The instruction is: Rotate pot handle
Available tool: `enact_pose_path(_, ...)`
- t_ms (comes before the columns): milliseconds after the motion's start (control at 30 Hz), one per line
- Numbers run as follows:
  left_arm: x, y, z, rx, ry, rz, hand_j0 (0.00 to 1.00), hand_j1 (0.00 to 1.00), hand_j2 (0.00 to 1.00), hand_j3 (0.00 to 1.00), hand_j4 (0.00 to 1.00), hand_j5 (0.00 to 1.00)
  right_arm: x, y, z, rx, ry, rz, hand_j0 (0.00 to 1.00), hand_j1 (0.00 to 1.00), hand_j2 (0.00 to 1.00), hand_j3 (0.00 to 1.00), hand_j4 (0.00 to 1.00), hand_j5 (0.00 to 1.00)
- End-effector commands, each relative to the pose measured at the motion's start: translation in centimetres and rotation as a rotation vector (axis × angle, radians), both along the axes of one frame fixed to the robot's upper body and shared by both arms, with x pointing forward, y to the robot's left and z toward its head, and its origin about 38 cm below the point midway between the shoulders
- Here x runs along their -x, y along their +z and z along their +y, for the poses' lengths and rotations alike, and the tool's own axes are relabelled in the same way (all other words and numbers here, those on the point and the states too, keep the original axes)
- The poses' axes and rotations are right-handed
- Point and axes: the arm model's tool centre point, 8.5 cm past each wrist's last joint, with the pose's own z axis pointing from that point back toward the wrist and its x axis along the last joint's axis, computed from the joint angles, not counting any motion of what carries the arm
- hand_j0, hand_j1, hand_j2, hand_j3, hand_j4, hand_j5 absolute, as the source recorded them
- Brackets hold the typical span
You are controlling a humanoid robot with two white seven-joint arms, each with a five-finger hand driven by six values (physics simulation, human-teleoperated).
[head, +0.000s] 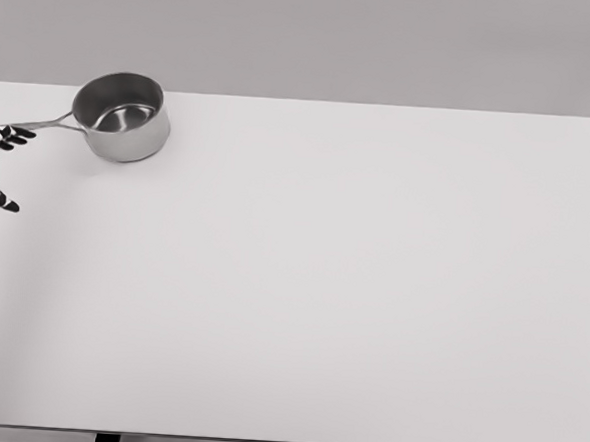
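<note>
Fingers (10, 135) of my left hand (0, 163) poke in from the left edge of the head view, dark and spread wide. The upper ones sit right at the tip of the pot handle (38, 123), but I cannot tell if they touch it. One lower finger points right, apart from it. They grip nothing. I see the shiny pot (122, 116) upright at the far left corner of the white table (321, 283). Its long handle points left, toward my hand.

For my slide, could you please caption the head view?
Left hand reaching the handle of a steel pot on a white table.
</note>
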Motion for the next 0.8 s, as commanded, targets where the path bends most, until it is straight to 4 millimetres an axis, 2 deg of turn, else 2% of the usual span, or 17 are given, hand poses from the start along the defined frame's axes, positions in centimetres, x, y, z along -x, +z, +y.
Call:
enact_pose_path(0, -0.2, -0.5, -0.2, -0.008, 0.003, 0.001, 1.00, 1.00, 1.00, 1.00, 1.00, 1.00, 0.0, 0.0, 0.0, 0.000, 0.000, 0.000, 1.00, 1.00, 1.00, 1.00, 1.00, 1.00)
enact_pose_path(400, -1.0, -0.8, 0.2, -0.010, 0.031, -0.002, 1.00, 1.00, 1.00, 1.00, 1.00, 1.00, 0.0, 0.0, 0.0, 0.000, 0.000, 0.000, 1.00, 1.00, 1.00, 1.00, 1.00, 1.00)
enact_pose_path(533, -1.1, -1.2, -0.3, -0.004, 0.026, 0.004, 1.00, 1.00, 1.00, 1.00, 1.00, 1.00, 0.0, 0.0, 0.0, 0.000, 0.000, 0.000, 1.00, 1.00, 1.00, 1.00, 1.00, 1.00)
enact_pose_path(767, -1.7, -0.8, 0.1, -0.002, 0.040, -0.005, 1.00, 1.00, 1.00, 1.00, 1.00, 1.00, 0.0, 0.0, 0.0, 0.000, 0.000, 0.000, 1.00, 1.00, 1.00, 1.00, 1.00, 1.00)
